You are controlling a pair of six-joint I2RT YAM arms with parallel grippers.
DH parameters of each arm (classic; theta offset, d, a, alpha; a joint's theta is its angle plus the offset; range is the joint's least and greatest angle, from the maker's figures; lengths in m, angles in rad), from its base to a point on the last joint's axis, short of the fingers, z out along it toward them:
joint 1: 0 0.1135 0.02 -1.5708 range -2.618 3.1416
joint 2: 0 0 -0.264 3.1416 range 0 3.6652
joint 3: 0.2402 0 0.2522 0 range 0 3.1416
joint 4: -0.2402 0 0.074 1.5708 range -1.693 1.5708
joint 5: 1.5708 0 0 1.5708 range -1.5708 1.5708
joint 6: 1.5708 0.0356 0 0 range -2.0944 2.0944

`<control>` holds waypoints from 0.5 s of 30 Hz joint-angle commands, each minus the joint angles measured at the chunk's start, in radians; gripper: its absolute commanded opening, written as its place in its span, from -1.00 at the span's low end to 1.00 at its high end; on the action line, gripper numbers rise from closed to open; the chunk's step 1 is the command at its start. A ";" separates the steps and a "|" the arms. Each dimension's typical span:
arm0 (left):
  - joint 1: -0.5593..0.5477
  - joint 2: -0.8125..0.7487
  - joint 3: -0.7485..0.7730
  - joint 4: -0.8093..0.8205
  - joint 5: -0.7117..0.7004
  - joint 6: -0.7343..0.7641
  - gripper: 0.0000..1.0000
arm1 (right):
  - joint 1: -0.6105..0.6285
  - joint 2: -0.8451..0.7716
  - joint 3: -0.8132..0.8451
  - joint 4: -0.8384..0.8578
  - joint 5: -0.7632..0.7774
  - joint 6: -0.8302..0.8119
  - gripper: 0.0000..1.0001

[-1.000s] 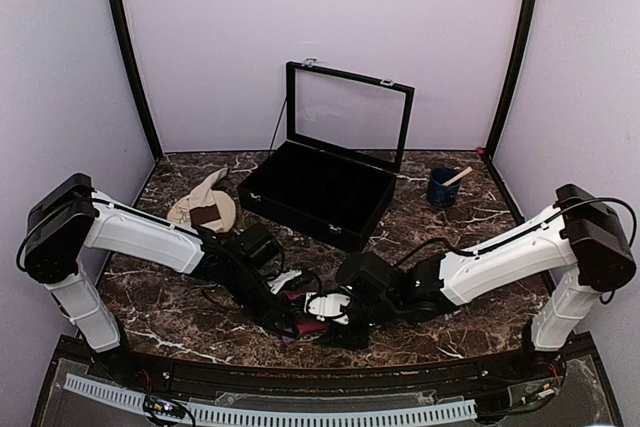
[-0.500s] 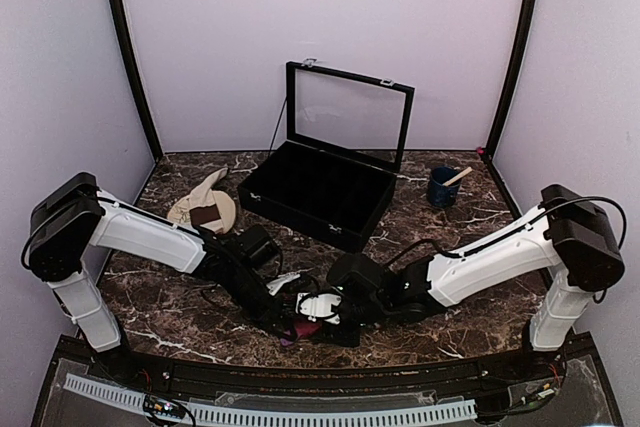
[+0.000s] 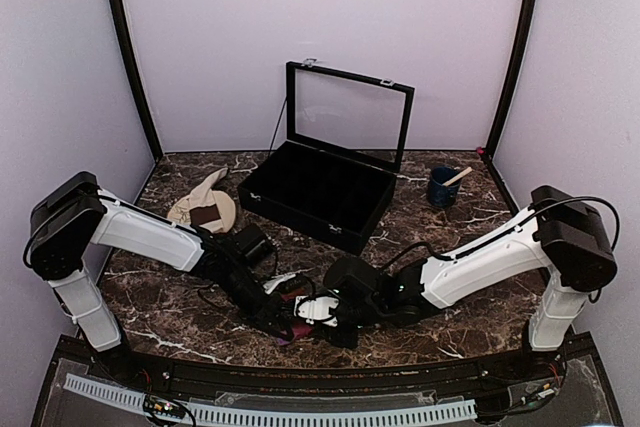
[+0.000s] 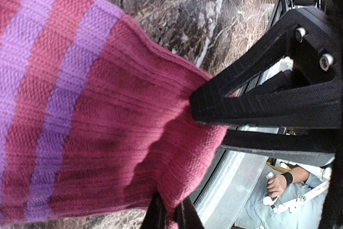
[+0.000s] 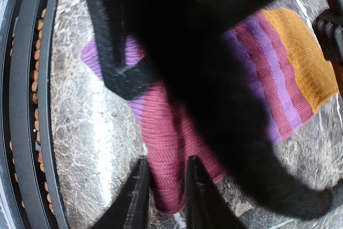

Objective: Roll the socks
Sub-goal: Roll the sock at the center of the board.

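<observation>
Brown marble table (image 3: 480,212), lilac walls (image 3: 250,27): the pink sock (image 4: 96,132), striped purple with an orange end, lies at the near edge between the two grippers. The left gripper (image 4: 171,215) is clamped on its magenta edge. The right gripper (image 5: 165,197) straddles a fold of the same sock; whether it presses cannot be told. The cream sock (image 3: 205,190) rests on a plate (image 3: 230,209) at back left, beside an open black case (image 3: 320,192); a blue cup (image 3: 441,188) stands back right.
</observation>
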 commanded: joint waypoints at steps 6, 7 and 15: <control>0.021 0.009 -0.012 -0.010 0.028 0.016 -0.93 | 0.007 0.016 0.026 0.018 0.005 0.000 -0.95; 0.023 0.011 -0.010 -0.011 0.026 0.015 -0.85 | 0.007 0.017 0.026 0.017 0.006 0.000 -0.98; 0.040 -0.011 -0.005 -0.037 -0.020 0.004 -0.24 | 0.003 0.019 0.028 0.014 0.008 0.004 -1.00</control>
